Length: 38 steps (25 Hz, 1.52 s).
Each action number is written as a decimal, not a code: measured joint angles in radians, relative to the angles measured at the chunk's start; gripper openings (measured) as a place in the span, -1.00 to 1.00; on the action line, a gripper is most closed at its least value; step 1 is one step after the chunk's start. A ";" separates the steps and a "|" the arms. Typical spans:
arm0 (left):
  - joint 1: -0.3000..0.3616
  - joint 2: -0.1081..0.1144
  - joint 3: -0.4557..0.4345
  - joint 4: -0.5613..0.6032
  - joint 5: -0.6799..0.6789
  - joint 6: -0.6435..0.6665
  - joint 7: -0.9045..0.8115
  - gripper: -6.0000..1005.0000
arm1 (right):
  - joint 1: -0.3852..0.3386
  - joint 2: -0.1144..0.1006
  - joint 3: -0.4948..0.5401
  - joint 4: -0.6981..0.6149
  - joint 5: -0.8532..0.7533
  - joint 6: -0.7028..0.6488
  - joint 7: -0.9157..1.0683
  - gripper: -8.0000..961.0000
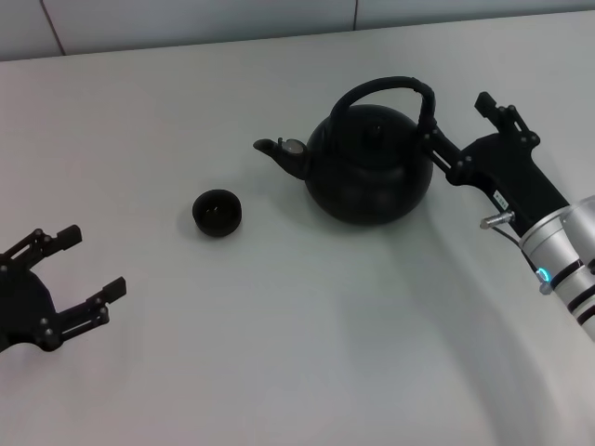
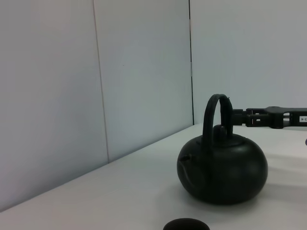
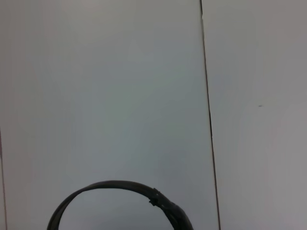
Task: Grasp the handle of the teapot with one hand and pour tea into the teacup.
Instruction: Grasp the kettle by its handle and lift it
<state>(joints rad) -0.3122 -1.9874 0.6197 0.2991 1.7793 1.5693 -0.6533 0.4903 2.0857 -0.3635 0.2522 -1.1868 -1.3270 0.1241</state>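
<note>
The matte-black teapot (image 1: 372, 172) stands upright on the white table, spout pointing left. Its arched handle (image 1: 386, 88) rises over the lid. The small dark teacup (image 1: 216, 212) sits to the left of the spout, apart from it. My right gripper (image 1: 462, 123) is open just right of the handle's thick side, one finger (image 1: 435, 141) close against it and nothing held. My left gripper (image 1: 86, 265) is open and empty at the lower left. The left wrist view shows the teapot (image 2: 223, 165), the handle (image 2: 217, 112) and the teacup's rim (image 2: 186, 225). The right wrist view shows only the handle's arch (image 3: 115, 186).
The white table (image 1: 297, 353) ends at a pale wall (image 1: 186, 19) along the back. The wall panels with a vertical seam (image 3: 207, 96) fill the right wrist view.
</note>
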 joint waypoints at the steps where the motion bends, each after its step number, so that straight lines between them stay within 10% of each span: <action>1: 0.000 -0.001 -0.002 0.000 0.000 0.000 0.001 0.69 | 0.003 0.000 0.000 -0.002 0.000 0.006 0.000 0.71; 38: 0.009 -0.010 -0.030 0.000 -0.001 0.005 0.008 0.69 | 0.050 -0.001 0.019 -0.042 -0.008 0.083 0.002 0.63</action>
<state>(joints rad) -0.3033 -1.9978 0.5896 0.2991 1.7783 1.5739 -0.6456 0.5405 2.0847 -0.3448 0.2104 -1.1943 -1.2439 0.1264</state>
